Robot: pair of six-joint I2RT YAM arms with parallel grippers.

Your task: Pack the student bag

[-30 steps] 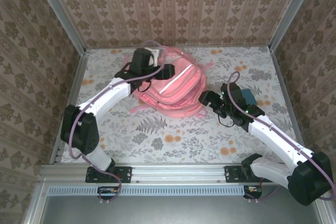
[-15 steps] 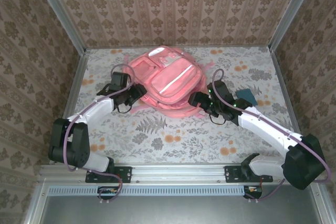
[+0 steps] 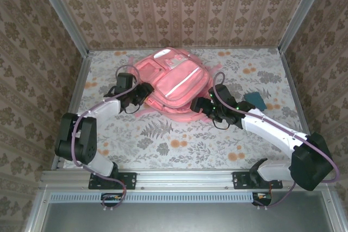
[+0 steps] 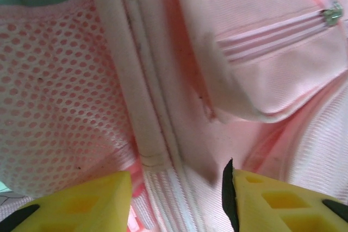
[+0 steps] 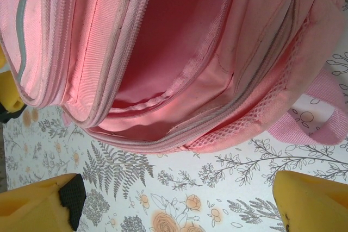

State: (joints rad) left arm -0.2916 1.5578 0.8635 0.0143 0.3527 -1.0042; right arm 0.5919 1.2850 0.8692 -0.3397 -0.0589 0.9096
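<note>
The student bag (image 3: 176, 82) lies flat on the far middle of the floral table (image 3: 179, 145), front pockets upward, with one gripper at each flank.

Finding 1, left side. In the overhead view the left gripper (image 3: 142, 92) is against the bag's left edge. Its wrist camera shows the yellow fingers (image 4: 81, 206) part-way apart and astride a zip seam (image 4: 157, 188), between the mesh side pocket (image 4: 54, 85) and a front pocket whose zip pull (image 4: 331, 14) sits at its end. I cannot tell whether the pads have actually pinched fabric or merely bracket it.

Finding 2, right side. The right gripper (image 3: 199, 105) is at the bag's near right edge. From its wrist view the jaws stand wide and carry nothing: only table pattern shows between the fingers (image 5: 41, 202). Just ahead of them the main compartment (image 5: 174, 42) gapes, its pink lining exposed, and I see nothing inside it. A shoulder strap (image 5: 321, 115) trails onto the table.

Finding 3. A small teal case (image 3: 255, 100) lies right of the bag, apart from it, beside the right arm.

Assessment: the step in hand appears to be taking hold of the bag and spreading its mouth; loading has not started. Next, I judge, the left gripper must take a firm pinch on the seam as an anchor, while the right either closes on the near lip to lift it or turns to fetch the case. The loose fabric may slip.
</note>
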